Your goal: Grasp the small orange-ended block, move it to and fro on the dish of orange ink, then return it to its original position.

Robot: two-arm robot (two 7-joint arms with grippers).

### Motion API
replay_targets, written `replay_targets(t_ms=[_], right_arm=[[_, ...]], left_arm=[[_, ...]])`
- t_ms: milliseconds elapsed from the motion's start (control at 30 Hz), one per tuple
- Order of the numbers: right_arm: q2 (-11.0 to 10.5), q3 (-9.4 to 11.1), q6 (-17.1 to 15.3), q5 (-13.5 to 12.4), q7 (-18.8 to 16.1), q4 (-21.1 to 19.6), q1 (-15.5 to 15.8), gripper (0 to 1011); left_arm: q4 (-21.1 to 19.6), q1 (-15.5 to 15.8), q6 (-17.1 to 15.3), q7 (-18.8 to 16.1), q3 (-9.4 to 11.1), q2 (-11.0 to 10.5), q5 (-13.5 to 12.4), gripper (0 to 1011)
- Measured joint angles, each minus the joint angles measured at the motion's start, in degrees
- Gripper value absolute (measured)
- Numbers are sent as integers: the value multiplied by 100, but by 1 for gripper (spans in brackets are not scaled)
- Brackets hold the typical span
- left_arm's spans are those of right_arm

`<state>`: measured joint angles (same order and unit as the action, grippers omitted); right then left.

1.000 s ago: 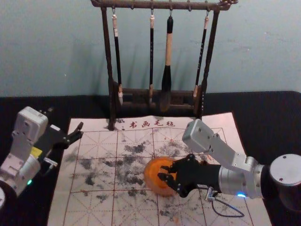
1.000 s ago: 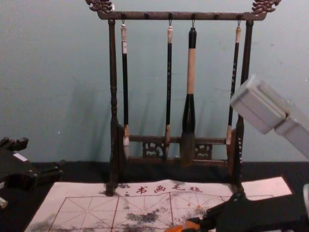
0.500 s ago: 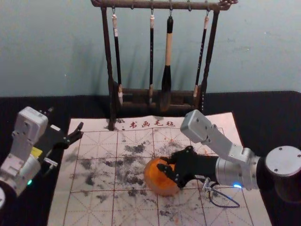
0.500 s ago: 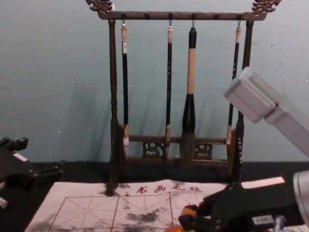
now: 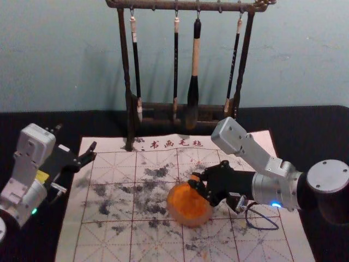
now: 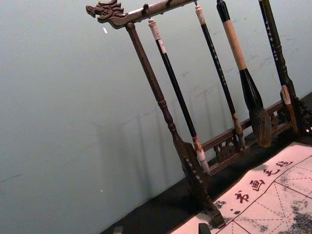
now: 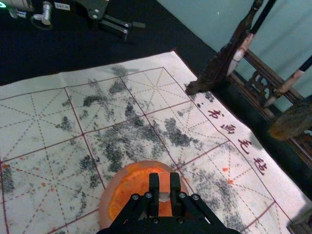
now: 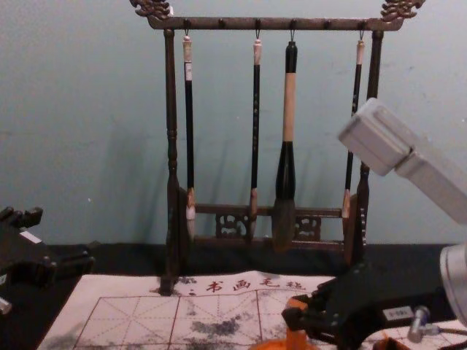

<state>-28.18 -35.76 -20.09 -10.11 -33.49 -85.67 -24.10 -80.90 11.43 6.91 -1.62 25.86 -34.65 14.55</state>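
The ink dish (image 5: 185, 217) lies on the writing mat (image 5: 106, 243), about midway between its left and right edges and well in from its far edge. That leaves space around it for short to-and-fro strokes, I judge.

Over the dish's far right part, the right pincer (image 7: 164, 183) grips the small block (image 8: 295, 321) between its two fingers, the arm reaching in from the mat's right edge. The block is held roughly upright, its lower end towards the ink, likely so that the end takes colour while the fingers keep clean. Whether it touches the ink I cannot tell. The inking seems to be the step in hand; next comes a level stroke across the ink, low enough to coat the end without dragging the light dish or smearing the rim, and then the return.

Near the mat's left edge, towards its far left corner, the left pincer (image 5: 75, 137) rests idle with fingers spread wide, out of the other arm's way.

Farthest, a carved brush rack (image 8: 314, 25) stands along the mat's far edge on the dark tabletop (image 5: 311, 120). Its four brushes (image 8: 255, 124) hang tips down, probably to keep the hairs straight.
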Motion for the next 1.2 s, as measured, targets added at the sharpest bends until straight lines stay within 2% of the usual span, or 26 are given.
replay_targets(t_ms=[267, 733, 1200], right_arm=[[-129, 46, -131, 59, 21, -134, 52, 82], [-407, 53, -302, 62, -105, -626, 299, 82], [-387, -122, -290, 68, -249, -742, 269, 82]], left_arm=[[0, 0, 0, 0, 0, 0, 0, 1001], [0, 0, 0, 0, 0, 0, 0, 1001], [0, 0, 0, 0, 0, 0, 0, 1001]])
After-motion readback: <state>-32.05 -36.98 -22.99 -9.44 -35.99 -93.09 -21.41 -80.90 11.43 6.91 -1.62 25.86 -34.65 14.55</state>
